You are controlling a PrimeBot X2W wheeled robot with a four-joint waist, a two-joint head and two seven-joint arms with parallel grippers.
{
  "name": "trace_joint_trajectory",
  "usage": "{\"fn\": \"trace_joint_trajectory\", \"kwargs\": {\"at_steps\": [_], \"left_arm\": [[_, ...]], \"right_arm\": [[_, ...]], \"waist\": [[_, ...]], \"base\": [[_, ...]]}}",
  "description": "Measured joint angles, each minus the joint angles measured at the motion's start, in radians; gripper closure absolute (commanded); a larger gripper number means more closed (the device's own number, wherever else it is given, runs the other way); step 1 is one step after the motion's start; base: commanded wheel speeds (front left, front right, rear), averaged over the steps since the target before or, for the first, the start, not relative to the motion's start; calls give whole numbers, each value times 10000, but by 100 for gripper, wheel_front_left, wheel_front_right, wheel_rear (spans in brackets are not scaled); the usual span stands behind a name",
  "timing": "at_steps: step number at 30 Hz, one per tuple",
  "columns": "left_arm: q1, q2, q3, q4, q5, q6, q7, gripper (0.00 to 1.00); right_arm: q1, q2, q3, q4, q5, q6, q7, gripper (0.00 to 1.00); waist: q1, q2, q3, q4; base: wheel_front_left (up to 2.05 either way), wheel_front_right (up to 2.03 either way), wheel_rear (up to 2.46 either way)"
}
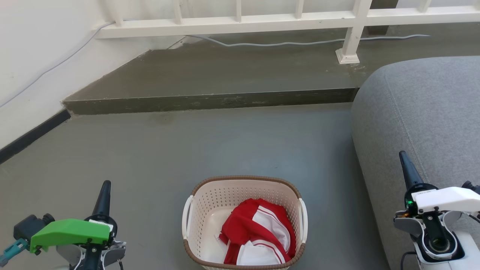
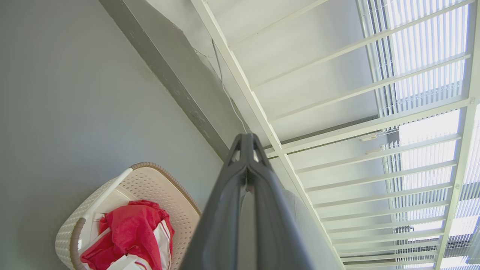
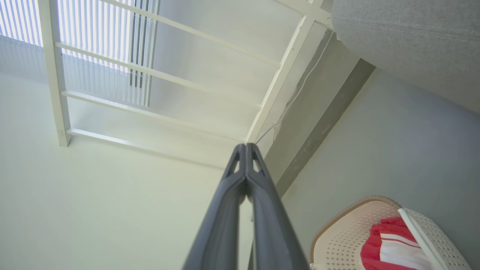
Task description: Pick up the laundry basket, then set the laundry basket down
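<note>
The laundry basket [image 1: 210,204] stands on the grey floor at the bottom middle of the head view, cream and perforated, with a brown rim and white side handles. A red and white garment [image 1: 258,234] lies inside it. My left gripper [image 1: 106,184] is off to the basket's left, shut and empty, its fingers pointing away from me. My right gripper [image 1: 402,154] is off to the basket's right, over the sofa's edge, also shut and empty. The basket [image 2: 150,187] shows at the lower left of the left wrist view beside the shut left gripper [image 2: 246,137], and the basket [image 3: 345,232] at the lower right of the right wrist view beside the shut right gripper [image 3: 246,146].
A grey sofa [image 1: 427,120] fills the right side, close to the basket. A raised concrete step [image 1: 210,101] crosses the floor ahead, with a white railing [image 1: 240,22] and a cable [image 1: 270,43] behind it. A white wall [image 1: 33,67] runs along the left.
</note>
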Motion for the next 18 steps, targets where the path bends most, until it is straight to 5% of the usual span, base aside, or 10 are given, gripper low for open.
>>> {"fn": "trace_joint_trajectory", "kwargs": {"at_steps": [18], "left_arm": [[-1, -33, 512, -2, -2136, -90, 577, 100]], "right_arm": [[-21, 255, -650, 105, 2219, 182, 581, 100]], "waist": [[0, 0, -46, 151]], "base": [[0, 0, 0]]}}
